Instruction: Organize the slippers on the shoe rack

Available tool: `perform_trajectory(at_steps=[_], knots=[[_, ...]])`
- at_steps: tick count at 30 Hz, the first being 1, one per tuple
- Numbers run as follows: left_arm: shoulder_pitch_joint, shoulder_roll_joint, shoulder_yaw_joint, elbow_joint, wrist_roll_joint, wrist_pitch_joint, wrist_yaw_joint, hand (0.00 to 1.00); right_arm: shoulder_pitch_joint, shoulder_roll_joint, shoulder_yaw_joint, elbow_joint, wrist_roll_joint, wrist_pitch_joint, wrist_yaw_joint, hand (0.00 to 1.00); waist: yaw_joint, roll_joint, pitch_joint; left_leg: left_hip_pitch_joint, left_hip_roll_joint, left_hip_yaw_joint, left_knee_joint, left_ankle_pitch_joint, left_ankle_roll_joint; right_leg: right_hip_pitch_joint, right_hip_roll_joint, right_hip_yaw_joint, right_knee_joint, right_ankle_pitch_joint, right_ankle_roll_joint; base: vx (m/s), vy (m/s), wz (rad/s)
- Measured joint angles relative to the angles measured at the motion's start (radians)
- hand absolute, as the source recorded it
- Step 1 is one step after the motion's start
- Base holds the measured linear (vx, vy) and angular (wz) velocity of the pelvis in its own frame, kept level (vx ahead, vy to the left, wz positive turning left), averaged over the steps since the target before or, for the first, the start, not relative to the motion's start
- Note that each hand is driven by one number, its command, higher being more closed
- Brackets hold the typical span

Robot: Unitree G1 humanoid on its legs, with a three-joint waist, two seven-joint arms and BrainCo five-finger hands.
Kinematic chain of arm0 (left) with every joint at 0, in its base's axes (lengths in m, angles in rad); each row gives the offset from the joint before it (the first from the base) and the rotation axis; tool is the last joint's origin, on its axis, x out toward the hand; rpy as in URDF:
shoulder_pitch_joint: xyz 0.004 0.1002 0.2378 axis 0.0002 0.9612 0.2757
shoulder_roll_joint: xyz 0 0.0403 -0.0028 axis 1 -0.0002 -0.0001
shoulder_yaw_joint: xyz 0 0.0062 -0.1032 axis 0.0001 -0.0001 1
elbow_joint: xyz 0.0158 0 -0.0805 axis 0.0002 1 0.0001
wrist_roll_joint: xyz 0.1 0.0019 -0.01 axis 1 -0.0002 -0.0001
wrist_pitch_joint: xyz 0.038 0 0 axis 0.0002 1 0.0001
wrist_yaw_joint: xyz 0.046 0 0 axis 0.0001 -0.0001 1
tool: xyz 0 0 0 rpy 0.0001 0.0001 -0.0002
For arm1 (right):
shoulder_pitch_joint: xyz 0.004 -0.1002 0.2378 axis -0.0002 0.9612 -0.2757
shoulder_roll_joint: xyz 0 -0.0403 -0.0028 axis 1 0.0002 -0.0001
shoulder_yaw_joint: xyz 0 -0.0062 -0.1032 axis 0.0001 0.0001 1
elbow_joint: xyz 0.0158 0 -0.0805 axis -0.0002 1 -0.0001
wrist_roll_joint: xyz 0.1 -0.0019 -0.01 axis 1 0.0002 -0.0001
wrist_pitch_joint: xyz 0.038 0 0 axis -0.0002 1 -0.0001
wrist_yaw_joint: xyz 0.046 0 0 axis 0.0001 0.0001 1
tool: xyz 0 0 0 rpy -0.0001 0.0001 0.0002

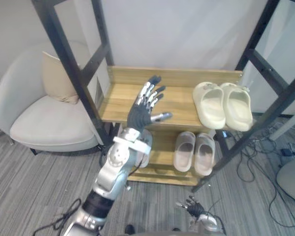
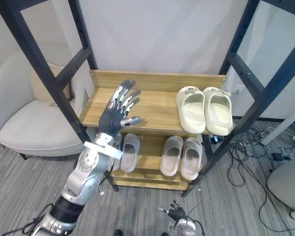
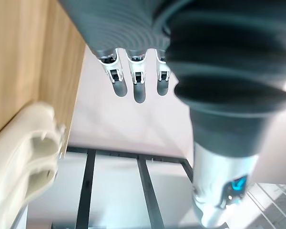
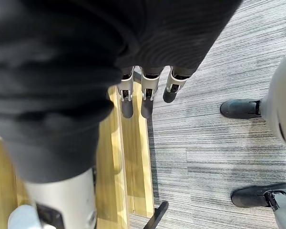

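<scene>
The wooden shoe rack (image 1: 119, 98) has three shelves inside a black frame. A cream pair of slippers (image 1: 222, 105) sits side by side at the right of the top shelf. On the middle shelf lies a grey-beige pair (image 1: 194, 152), and a single grey slipper (image 2: 130, 151) lies to their left, partly behind my left arm. My left hand (image 1: 140, 114) is raised in front of the top shelf's bare left half, fingers spread and straight, holding nothing. My right hand (image 1: 196, 209) hangs low near the floor in front of the rack, fingers relaxed and empty.
A white armchair (image 1: 44, 118) with a beige cushion (image 1: 59, 78) stands left of the rack. Slanted black frame bars (image 1: 64, 54) cross in front of the rack on both sides. Loose cables (image 1: 265, 147) lie on the grey carpet at the right.
</scene>
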Motion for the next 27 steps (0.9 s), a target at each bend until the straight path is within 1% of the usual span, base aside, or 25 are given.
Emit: perform_trajectory(at_steps=[2,3,4,5,6,7,8,9,10,12,13,14,15,16,17,19,20,23,25,27], knots=[[0.084,0.012,0.001,0.007,-0.012,0.004,-0.034,0.0,-0.003,0.001,0.01,0.0,-0.022,0.0,0.007,0.0,0.003,-0.001,-0.001,0.0,0.001,-0.003,-0.001,0.0,0.001,0.001,0.001,-0.003,0.0,-0.001,0.001,-0.02,-0.001,0.02],[0.138,0.021,0.001,0.027,-0.019,0.008,-0.058,0.0,-0.003,-0.001,0.01,0.0,-0.032,0.0,0.012,0.0,0.009,-0.001,-0.001,0.002,0.001,-0.005,-0.005,0.001,0.001,0.0,0.001,-0.006,0.0,-0.002,0.002,-0.05,-0.003,0.03],[0.165,0.025,0.002,0.045,-0.019,0.009,-0.067,0.0,-0.002,-0.002,0.01,0.0,-0.033,0.0,0.015,0.0,0.013,-0.001,-0.001,0.005,0.001,-0.006,-0.005,0.001,0.001,0.001,0.002,-0.007,0.0,-0.002,0.002,-0.05,-0.002,0.01],[0.212,0.026,0.016,0.103,-0.019,0.013,-0.086,0.0,0.004,-0.017,0.038,-0.024,-0.035,0.005,0.018,0.0,0.023,-0.001,-0.001,0.012,0.002,-0.006,-0.005,0.0,0.001,0.004,0.001,-0.007,0.006,-0.008,0.004,-0.04,0.0,-0.01],[0.226,0.025,0.024,0.124,-0.019,0.016,-0.088,0.0,0.008,-0.023,0.048,-0.05,-0.036,0.014,0.02,0.0,0.025,-0.001,-0.001,0.013,0.002,-0.007,-0.005,0.0,0.001,0.003,0.0,-0.007,0.012,-0.013,0.004,-0.04,-0.001,0.01],[0.261,0.022,0.06,0.198,-0.002,0.025,-0.091,0.0,0.037,-0.052,0.069,-0.145,-0.059,-0.006,0.038,0.0,0.026,-0.002,0.001,0.013,0.002,-0.01,-0.005,0.0,0.001,0.0,0.0,-0.004,0.021,-0.024,0.01,-0.04,0.0,0.07],[0.288,0.023,0.102,0.274,0.016,0.025,-0.102,0.0,0.077,-0.084,0.074,-0.198,-0.07,-0.06,0.049,0.0,0.027,-0.003,0.001,0.015,0.003,-0.009,-0.005,-0.001,0.001,0.001,0.0,0.003,0.028,-0.027,0.007,-0.04,-0.001,0.1],[0.302,0.023,0.122,0.305,0.024,0.025,-0.102,0.0,0.088,-0.091,0.061,-0.2,-0.067,-0.069,0.061,0.0,0.027,-0.005,-0.001,0.017,0.003,-0.01,-0.005,-0.002,0.001,0.001,0.0,0.0,0.032,-0.029,0.004,-0.02,-0.003,0.1],[0.331,0.026,0.153,0.374,0.041,0.025,-0.102,0.0,0.11,-0.093,0.009,-0.176,-0.069,-0.078,0.074,0.0,0.029,-0.011,-0.004,0.02,0.003,-0.012,-0.005,-0.002,0.001,0.005,-0.001,-0.003,0.034,-0.031,0.004,0.0,-0.005,0.06],[0.357,0.03,0.193,0.498,0.073,0.024,-0.103,0.0,0.153,-0.102,-0.011,-0.131,-0.07,-0.067,0.079,0.0,0.032,-0.015,-0.004,0.021,0.002,-0.012,-0.005,-0.003,-0.001,0.006,-0.002,-0.004,0.034,-0.039,0.012,0.0,0.0,0.0],[0.359,0.029,0.2,0.526,0.096,0.024,-0.103,0.0,0.161,-0.109,-0.01,-0.118,-0.07,-0.065,0.082,0.0,0.032,-0.015,-0.004,0.021,0.002,-0.012,-0.005,-0.003,-0.001,0.006,-0.002,-0.004,0.034,-0.039,0.012,0.0,0.0,0.0],[0.36,0.026,0.216,0.606,0.146,0.024,-0.103,0.0,0.173,-0.114,-0.003,-0.089,-0.072,-0.056,0.089,0.0,0.034,-0.014,-0.004,0.021,0.001,-0.014,-0.005,-0.003,0.0,0.005,-0.002,-0.006,0.034,-0.039,0.013,-0.01,-0.006,-0.05],[0.356,0.024,0.221,0.671,0.194,0.024,-0.096,0.0,0.174,-0.107,-0.003,-0.079,-0.071,-0.056,0.091,0.0,0.03,-0.014,-0.005,0.019,0.001,-0.016,-0.005,-0.004,-0.001,0.003,-0.002,-0.007,0.033,-0.041,0.011,-0.02,-0.005,-0.05],[0.351,0.022,0.222,0.694,0.208,0.024,-0.096,0.0,0.172,-0.106,-0.003,-0.079,-0.072,-0.056,0.091,0.0,0.029,-0.014,-0.005,0.018,0.001,-0.016,-0.005,-0.004,-0.001,0.002,-0.002,-0.007,0.033,-0.041,0.01,0.0,0.0,0.0],[0.336,0.008,0.233,0.749,0.269,0.023,-0.078,0.0,0.166,-0.104,-0.003,-0.078,-0.072,-0.056,0.088,0.0,0.029,-0.016,-0.004,0.016,0.001,-0.018,-0.005,-0.005,-0.001,0.001,-0.002,-0.008,0.033,-0.042,0.008,-0.02,-0.004,0.05],[0.314,-0.016,0.279,0.834,0.339,0.021,-0.041,0.0,0.145,-0.081,-0.004,-0.071,-0.079,-0.056,0.077,0.0,0.03,-0.016,-0.004,0.016,0.001,-0.024,-0.005,-0.005,-0.001,0.003,-0.001,-0.009,0.033,-0.043,0.007,-0.02,-0.005,0.07],[0.31,-0.018,0.288,0.852,0.349,0.021,-0.033,0.0,0.139,-0.075,-0.003,-0.069,-0.08,-0.056,0.075,0.0,0.031,-0.017,-0.004,0.016,0.002,-0.024,-0.005,-0.005,-0.001,0.003,-0.001,-0.009,0.033,-0.043,0.007,0.0,0.0,0.0],[0.305,-0.018,0.335,0.924,0.41,0.022,0.026,0.0,0.107,-0.038,-0.003,-0.056,-0.091,-0.056,0.057,0.0,0.033,-0.016,-0.003,0.016,0.002,-0.024,-0.005,-0.005,-0.002,0.004,0.0,-0.008,0.033,-0.041,0.01,0.0,0.0,0.0],[0.305,-0.017,0.339,0.948,0.443,0.022,0.053,0.0,0.091,-0.034,-0.004,-0.034,-0.101,-0.055,0.051,0.0,0.037,-0.017,-0.002,0.016,0.0,-0.024,-0.005,-0.005,-0.002,0.004,-0.001,-0.007,0.033,-0.041,0.009,0.0,0.0,0.0],[0.305,-0.019,0.349,0.969,0.466,0.022,0.063,0.0,0.087,-0.034,-0.004,-0.03,-0.105,-0.054,0.038,0.0,0.038,-0.017,-0.001,0.016,-0.001,-0.022,-0.005,-0.007,-0.001,0.004,-0.003,-0.006,0.034,-0.04,0.008,0.0,0.0,0.0]])
